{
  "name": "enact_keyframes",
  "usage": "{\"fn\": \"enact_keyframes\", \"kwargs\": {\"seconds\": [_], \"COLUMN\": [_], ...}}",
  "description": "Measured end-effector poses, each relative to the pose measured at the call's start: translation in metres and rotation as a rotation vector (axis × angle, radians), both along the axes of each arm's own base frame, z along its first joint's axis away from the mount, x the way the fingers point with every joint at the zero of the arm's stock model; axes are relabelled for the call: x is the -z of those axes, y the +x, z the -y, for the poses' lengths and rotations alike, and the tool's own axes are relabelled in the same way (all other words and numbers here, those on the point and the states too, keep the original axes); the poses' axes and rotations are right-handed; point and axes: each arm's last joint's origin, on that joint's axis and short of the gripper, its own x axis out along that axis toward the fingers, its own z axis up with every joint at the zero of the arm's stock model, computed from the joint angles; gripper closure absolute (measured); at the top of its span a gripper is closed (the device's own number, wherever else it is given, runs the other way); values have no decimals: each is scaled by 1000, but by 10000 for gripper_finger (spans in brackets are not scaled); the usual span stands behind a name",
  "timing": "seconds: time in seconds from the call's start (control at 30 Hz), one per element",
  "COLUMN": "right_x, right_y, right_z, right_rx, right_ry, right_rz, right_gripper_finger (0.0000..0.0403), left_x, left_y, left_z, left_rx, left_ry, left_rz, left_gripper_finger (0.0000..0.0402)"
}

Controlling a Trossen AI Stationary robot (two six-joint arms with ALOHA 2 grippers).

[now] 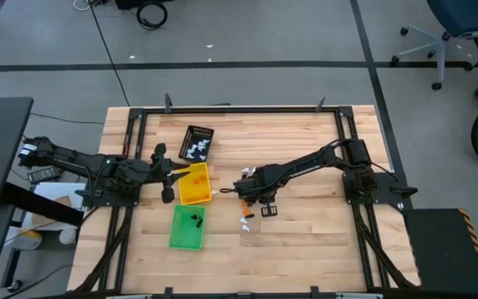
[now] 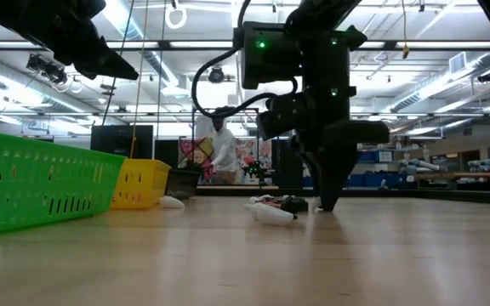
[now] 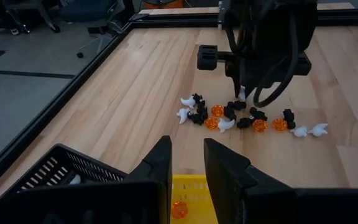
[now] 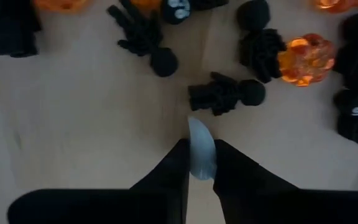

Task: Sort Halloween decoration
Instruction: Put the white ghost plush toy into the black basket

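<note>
The right pincer (image 4: 201,163) is clenched on a white trinket (image 4: 201,152) at the pile (image 3: 241,118) on the desk (image 1: 305,249); lift straight up, sparing neighbours. The left pincer (image 3: 188,165) waits over the yellow tray (image 1: 193,184), nearly closed, empty

The Halloween decoration (image 3: 241,118) lies as a loose scatter of tiny white ghost-like, translucent orange and black figure-shaped trinkets on the wooden table. One white piece (image 4: 201,152) is pinched between the fingertips of the right gripper (image 4: 201,163), just beside a black figure lying flat. Some trinkets already lie in the trays.
</note>
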Motion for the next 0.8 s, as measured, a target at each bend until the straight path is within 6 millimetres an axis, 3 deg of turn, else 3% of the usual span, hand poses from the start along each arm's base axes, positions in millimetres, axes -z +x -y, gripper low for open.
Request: {"fn": "enact_keyframes", "kwargs": {"seconds": [0.27, 0.4, 0.8], "right_x": [-24, -38, -65], "right_y": [16, 27, 77], "right_z": [-1, 3, 64], "right_rx": [0, 12, 129], "right_ry": [-26, -126, -122], "right_rz": [70, 153, 725], "right_gripper_finger": [336, 336, 332], "left_x": [0, 0, 0], "left_y": [0, 0, 0], "left_z": [0, 0, 0], "left_rx": [0, 0, -1], "left_ry": [0, 0, -2], "left_rz": [0, 0, 1], "left_gripper_finger": [333, 333, 333]}}
